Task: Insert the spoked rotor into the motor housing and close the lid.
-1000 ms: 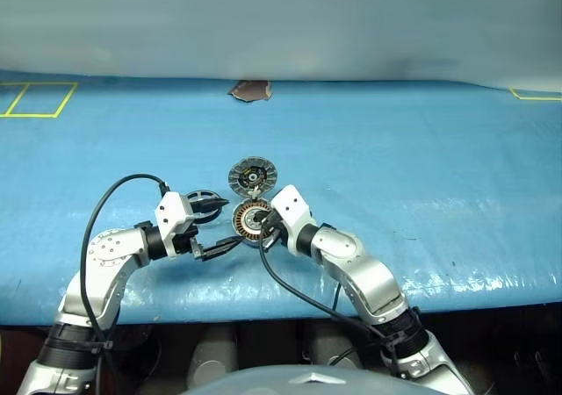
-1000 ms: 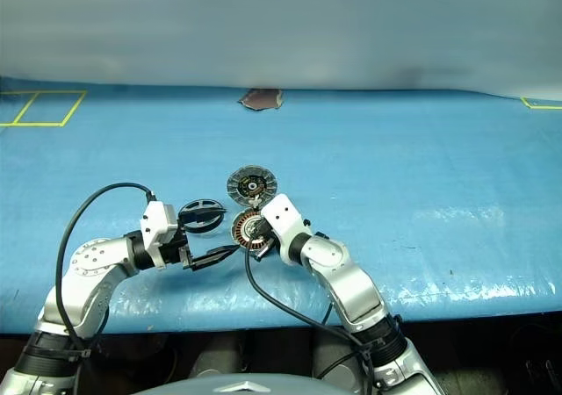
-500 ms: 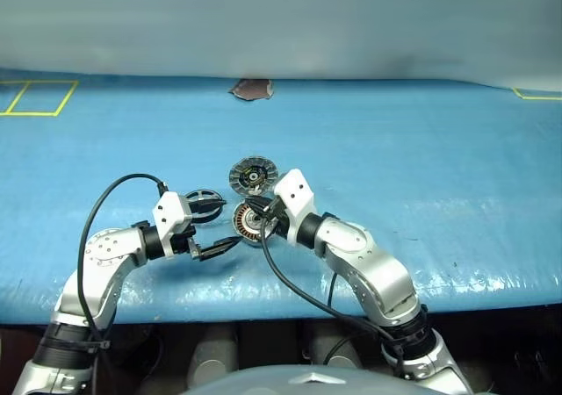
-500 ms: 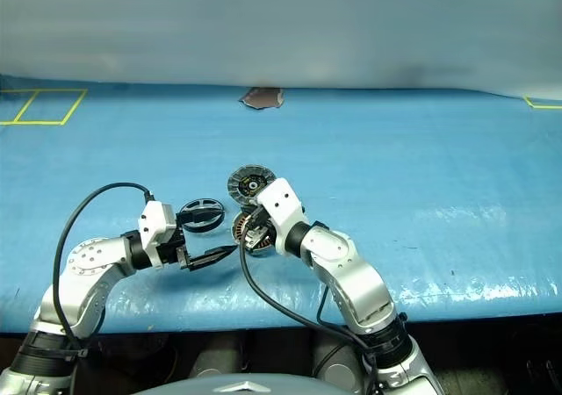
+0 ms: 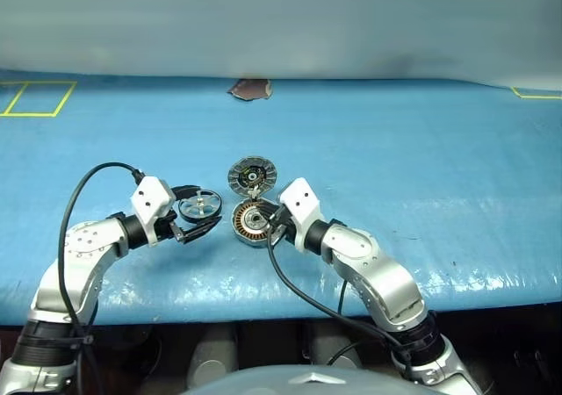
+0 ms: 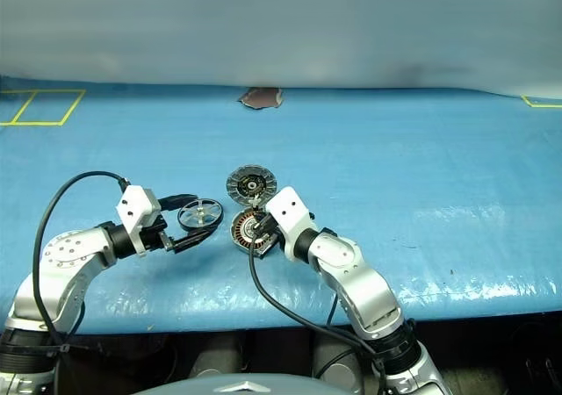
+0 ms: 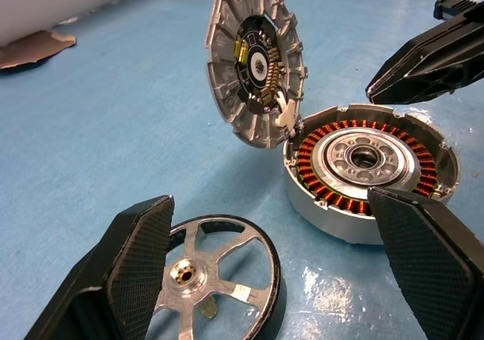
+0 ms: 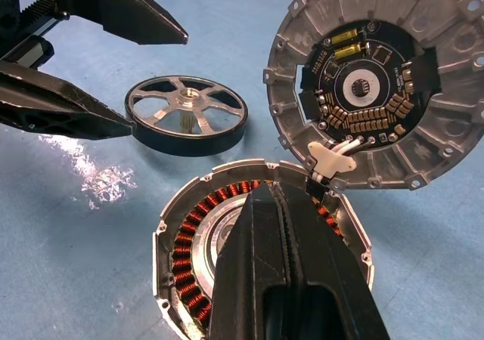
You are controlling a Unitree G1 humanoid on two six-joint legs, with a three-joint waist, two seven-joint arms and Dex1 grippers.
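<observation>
Spoked rotor [image 6: 200, 212] lay flat on blue desk [image 6: 421, 167], just left of motor housing [image 6: 249, 230], not yet inserted. Lid [image 6: 251, 185] stood swung open, tilted up from housing's far rim, circuit face exposed in the wrist views. Copper windings and central hub of housing in plain sight.

Left hand [image 6: 191, 219] spread wide around the rotor, one finger on each side of the rim; nothing gripped yet, contact with the rim not clear. Right hand [image 8: 281, 227] fully shut, empty, hovering over the housing's near rim.

Risks, as judged:
- Rotor thin and flat against the desk; closing fingers could ride over the rim, flick it away or tip it on edge.
- Shut right hand sat over the housing's mouth; likely clash with the incoming rotor unless withdrawn.
- Tilted approach could jam the rotor against the windings instead of seating it on the hub.
- Stray nudge could drop the lid early.
</observation>
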